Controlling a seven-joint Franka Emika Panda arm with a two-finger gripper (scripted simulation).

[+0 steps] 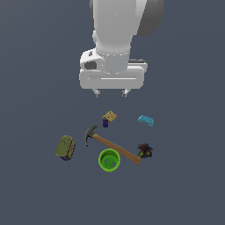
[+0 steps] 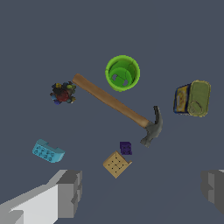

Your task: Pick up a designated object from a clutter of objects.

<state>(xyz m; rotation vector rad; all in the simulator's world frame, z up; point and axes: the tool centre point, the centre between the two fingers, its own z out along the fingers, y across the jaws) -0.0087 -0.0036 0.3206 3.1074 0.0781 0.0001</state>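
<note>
Above the hammer (image 1: 112, 145) in the exterior view, the tool (image 1: 111, 92) hangs open and empty over bare bench (image 1: 35, 193). The dark lumpy toy (image 1: 144, 150) lies just beside the hammer's handle end, apart from the green cup (image 1: 109, 159), with open room on its far side.

In the wrist view the tool's fingers (image 2: 70, 192) stand wide apart. The toy (image 2: 63, 92) sits just off the handle end of the hammer (image 2: 118, 107), with bare bench (image 2: 26, 43) beyond it.
</note>
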